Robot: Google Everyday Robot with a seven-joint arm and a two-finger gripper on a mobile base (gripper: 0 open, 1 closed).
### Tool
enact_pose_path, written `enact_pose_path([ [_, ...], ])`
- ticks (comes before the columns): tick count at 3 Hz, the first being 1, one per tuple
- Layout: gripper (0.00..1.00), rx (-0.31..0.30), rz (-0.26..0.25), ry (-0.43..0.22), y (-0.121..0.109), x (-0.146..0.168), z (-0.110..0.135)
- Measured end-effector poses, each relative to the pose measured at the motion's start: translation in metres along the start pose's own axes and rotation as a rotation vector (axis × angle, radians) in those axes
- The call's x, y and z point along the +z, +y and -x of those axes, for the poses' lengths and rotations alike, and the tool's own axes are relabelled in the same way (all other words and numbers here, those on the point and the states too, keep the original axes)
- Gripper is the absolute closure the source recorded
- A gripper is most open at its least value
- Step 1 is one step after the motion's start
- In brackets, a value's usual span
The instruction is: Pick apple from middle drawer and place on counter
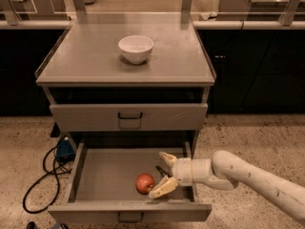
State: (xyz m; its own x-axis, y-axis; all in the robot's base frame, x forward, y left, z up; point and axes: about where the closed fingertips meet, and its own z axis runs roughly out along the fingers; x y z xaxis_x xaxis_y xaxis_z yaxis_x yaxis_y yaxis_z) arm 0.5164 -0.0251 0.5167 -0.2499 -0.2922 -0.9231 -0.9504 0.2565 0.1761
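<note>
Near the front-right corner of the wide grey metal middle drawer (pixel 95 175), the cream gripper (pixel 164 173), fingers spread, hangs beside the round red-orange apple (pixel 145 183): apparently reaching; next, straddle and clamp.

No readable text or labels; jaws in middle drawer (pixel 107 173) beside apple (pixel 145 183)

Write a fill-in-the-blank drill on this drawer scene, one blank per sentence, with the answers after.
1. The drawer holding the apple is ____, not shut.
2. On the counter stands a white ____.
3. The tool, fingers spread, sits inside the drawer right beside the ____.

Missing words: open; bowl; apple.
</note>
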Motion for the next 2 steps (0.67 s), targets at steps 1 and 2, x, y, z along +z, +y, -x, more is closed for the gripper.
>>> enact_pose_path([
  [1, 0.0, 0.072, 0.137, -0.184, -0.016, 0.036, 0.0],
  [2, 0.0, 0.124, 0.17, -0.242, -0.026, 0.032, -0.024],
])
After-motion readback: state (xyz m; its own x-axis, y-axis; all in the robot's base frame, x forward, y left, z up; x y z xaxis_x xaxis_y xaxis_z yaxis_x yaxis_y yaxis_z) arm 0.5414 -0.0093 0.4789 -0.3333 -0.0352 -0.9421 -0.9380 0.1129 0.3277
